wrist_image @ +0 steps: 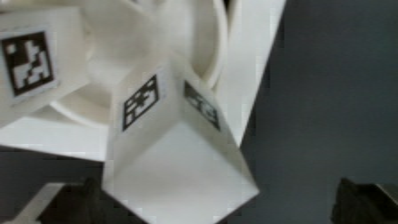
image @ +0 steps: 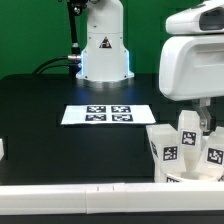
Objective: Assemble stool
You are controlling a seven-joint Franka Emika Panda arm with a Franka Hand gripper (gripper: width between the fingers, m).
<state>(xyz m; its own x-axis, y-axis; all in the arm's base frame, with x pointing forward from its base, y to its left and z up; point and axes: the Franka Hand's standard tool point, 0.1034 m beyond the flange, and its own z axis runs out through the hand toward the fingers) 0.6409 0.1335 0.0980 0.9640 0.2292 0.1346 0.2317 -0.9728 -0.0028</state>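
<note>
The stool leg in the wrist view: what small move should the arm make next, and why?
Probably lower the open jaws around the stool leg. It stands between the two dark fingertips, which look apart from it on both sides, so the gripper seems open. The round seat lies behind.

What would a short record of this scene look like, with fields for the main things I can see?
table: black top
marker board: flat white sheet with four tags, lying mid-table
stool parts: white tagged blocks clustered at the exterior view's right, near the front rail
leg in wrist view: white tagged block, close to the camera
round seat: curved white rim behind that leg
claw: dark fingertips, open
</note>
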